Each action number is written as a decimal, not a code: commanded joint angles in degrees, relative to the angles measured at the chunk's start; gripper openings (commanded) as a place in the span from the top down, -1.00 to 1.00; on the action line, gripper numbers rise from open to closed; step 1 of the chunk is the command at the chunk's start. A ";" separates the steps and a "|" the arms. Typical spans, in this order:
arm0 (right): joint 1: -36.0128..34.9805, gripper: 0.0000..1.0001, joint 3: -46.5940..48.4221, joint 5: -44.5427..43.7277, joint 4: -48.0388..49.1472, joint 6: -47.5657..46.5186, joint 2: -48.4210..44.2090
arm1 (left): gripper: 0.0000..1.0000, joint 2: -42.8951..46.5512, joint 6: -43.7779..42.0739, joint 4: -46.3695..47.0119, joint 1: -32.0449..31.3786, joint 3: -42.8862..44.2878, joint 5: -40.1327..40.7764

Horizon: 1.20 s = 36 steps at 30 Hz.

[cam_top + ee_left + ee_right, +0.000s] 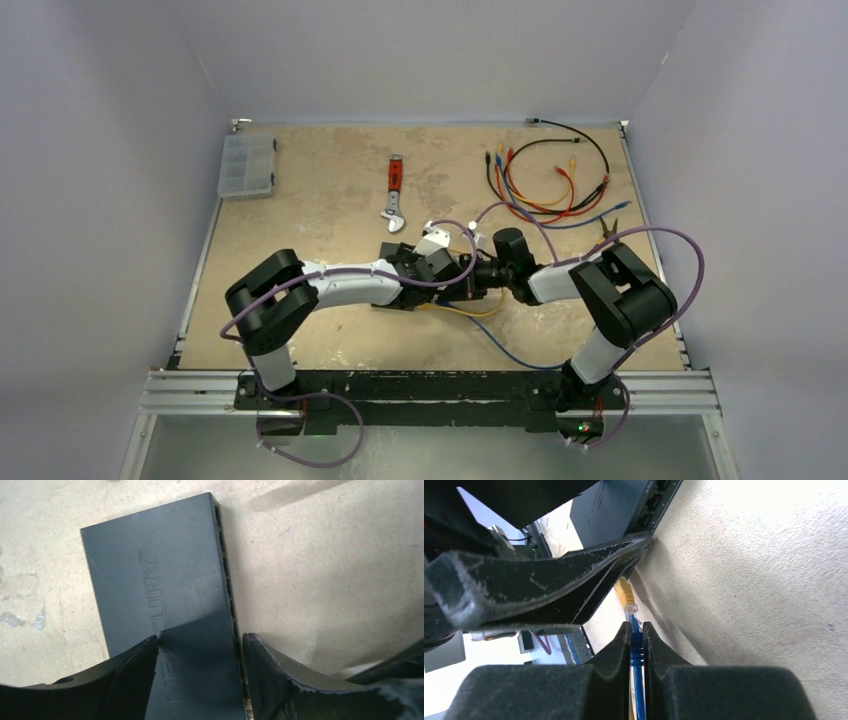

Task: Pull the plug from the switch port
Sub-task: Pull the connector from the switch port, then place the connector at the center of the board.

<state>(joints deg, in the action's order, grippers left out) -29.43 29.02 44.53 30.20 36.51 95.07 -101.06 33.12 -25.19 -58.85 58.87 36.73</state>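
The black switch, embossed MERCURY, lies flat at mid-table, mostly hidden under the arms in the top view. My left gripper is open over it: one finger rests on its top, the other stands beside the port edge. In the right wrist view the ports show above that left finger. My right gripper is shut on a blue plug. The plug's clear tip is out in the open, short of the port face. A yellow plug runs toward the switch behind the left finger.
The blue cable trails toward the near edge and a yellow cable loops back away from it. A red-handled wrench lies at back centre. A clear compartment box sits back left, and a bundle of coloured cables back right.
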 commanded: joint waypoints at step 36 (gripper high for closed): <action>-12.31 -0.08 14.95 -41.24 -55.94 -7.68 -23.26 | -0.72 24.88 -7.76 3.37 39.34 -12.19 -49.75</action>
<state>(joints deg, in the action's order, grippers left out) -39.48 40.18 9.50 -16.47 25.04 72.58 -77.65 28.77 -20.60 -20.88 45.93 -11.35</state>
